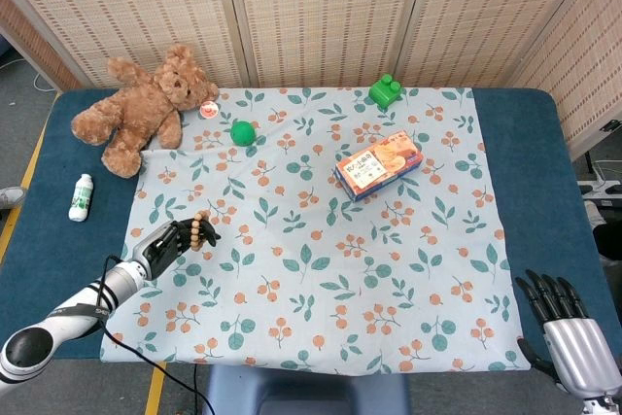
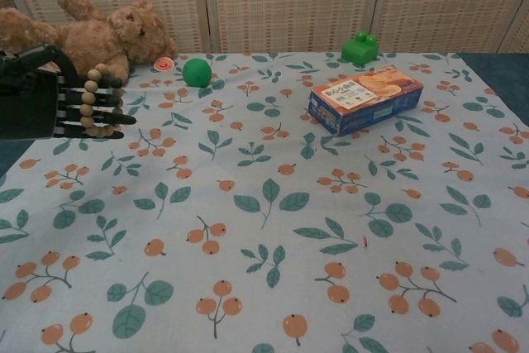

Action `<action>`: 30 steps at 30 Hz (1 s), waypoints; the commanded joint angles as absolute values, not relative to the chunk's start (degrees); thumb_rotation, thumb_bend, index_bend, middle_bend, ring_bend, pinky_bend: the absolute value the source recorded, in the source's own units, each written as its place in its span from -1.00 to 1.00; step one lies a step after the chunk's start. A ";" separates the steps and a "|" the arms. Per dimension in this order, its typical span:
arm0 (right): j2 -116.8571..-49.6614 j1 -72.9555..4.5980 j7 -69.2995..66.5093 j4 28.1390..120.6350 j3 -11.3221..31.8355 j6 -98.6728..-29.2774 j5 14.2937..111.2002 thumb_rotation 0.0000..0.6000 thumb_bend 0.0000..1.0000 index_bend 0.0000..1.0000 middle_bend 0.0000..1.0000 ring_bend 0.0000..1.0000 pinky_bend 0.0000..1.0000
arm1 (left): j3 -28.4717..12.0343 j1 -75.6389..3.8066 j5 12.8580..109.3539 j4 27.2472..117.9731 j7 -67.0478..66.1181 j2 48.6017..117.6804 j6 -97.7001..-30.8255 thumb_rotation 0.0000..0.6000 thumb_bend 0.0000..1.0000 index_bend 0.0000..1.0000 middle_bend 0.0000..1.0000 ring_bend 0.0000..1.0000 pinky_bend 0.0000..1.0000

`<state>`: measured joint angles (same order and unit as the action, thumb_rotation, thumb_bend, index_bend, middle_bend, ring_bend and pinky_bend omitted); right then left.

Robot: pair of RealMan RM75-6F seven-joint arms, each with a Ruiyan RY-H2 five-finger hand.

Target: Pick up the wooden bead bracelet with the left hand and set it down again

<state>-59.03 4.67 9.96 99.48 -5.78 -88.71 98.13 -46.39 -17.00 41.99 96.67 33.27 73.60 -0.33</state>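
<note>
On the leaf-and-fruit tablecloth before the wicker screens, we see our left hand near the left edge, its fingers curled through the wooden bead bracelet, holding it well above the cloth. Far right, our right hand lies empty with fingers spread, its lower part cut off by the frame.

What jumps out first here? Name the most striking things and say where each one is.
The black left robot hand stands out at the cloth's left edge, holding the wooden bead bracelet draped over its fingers. Behind it, a brown teddy bear sprawls at the far left corner. Near the middle, an orange and blue snack box lies on the leaf-and-fruit patterned tablecloth.
</note>
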 commanded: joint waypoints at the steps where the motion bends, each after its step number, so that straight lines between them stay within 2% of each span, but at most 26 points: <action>1: -59.04 4.67 10.00 99.50 -5.79 -88.68 98.13 1.00 -0.57 -1.00 -1.00 -1.00 -1.00 | -46.62 -16.82 42.27 96.52 33.20 73.92 -0.22 -1.00 -0.01 -0.10 0.01 -0.50 -0.95; 10: -59.01 4.66 10.05 99.53 -5.79 -88.57 98.12 1.00 -0.57 -1.00 -1.00 -1.00 -1.00 | -47.66 -16.27 42.80 96.00 32.66 74.18 2.25 -1.00 -0.11 -0.06 0.01 -0.50 -0.95; 16: -59.02 4.61 10.12 99.56 -5.77 -88.38 98.00 1.00 -0.57 -1.00 -1.00 -1.00 -1.00 | -49.44 -15.66 41.80 94.98 32.40 74.26 6.36 -1.00 -0.29 -0.05 0.01 -0.50 -0.93; 18: -59.05 4.59 10.20 99.59 -5.74 -88.31 97.92 1.00 -0.57 -1.00 -1.00 -1.00 -1.00 | -50.43 -15.38 41.09 94.17 32.08 74.67 8.05 -1.00 -0.31 -0.13 -0.04 -0.51 -0.93; 21: -59.07 4.57 10.29 99.63 -5.72 -88.19 97.82 1.00 -0.57 -1.00 -1.00 -1.00 -1.00 | -50.41 -15.34 41.81 93.31 30.27 74.86 8.07 -1.00 -0.30 -0.49 -0.23 -0.54 -0.92; 23: -59.06 4.54 10.34 99.67 -5.72 -88.12 97.78 1.00 -0.57 -1.00 -1.00 -1.00 -1.00 | -50.01 -15.31 43.30 93.07 28.05 74.90 7.59 -0.79 -0.28 -0.72 -0.38 -0.60 -0.92; 24: -59.06 4.54 10.37 99.68 -5.71 -88.10 97.74 1.00 -0.57 -1.00 -1.00 -1.00 -1.00 | -49.86 -15.30 43.89 93.02 27.13 74.88 7.65 -0.52 -0.27 -0.83 -0.49 -0.65 -0.92; 25: -59.08 4.54 10.39 99.69 -5.69 -88.06 97.69 1.00 -0.57 -1.00 -1.00 -1.00 -1.00 | -49.80 -15.25 44.16 92.93 26.53 74.95 7.65 -0.17 -0.25 -0.91 -0.59 -0.70 -0.92; 26: -59.09 4.52 10.44 99.71 -5.67 -88.01 97.64 1.00 -0.57 -1.00 -1.00 -1.00 -1.00 | -49.67 -15.20 44.47 92.77 25.95 75.09 7.29 0.06 -0.24 -0.95 -0.64 -0.73 -0.92; 29: -59.12 4.48 10.54 99.75 -5.64 -87.92 97.57 1.00 -0.57 -1.00 -1.00 -1.00 -1.00 | -49.21 -15.27 45.26 92.59 24.90 75.19 6.70 0.63 -0.20 -1.00 -0.79 -0.80 -0.92; 30: -59.13 4.46 10.66 99.82 -5.59 -87.86 97.46 1.00 -0.57 -1.00 -1.00 -1.00 -1.00 | -47.43 -15.89 47.17 91.68 22.99 75.13 6.16 0.84 -0.18 -1.00 -0.84 -0.84 -0.92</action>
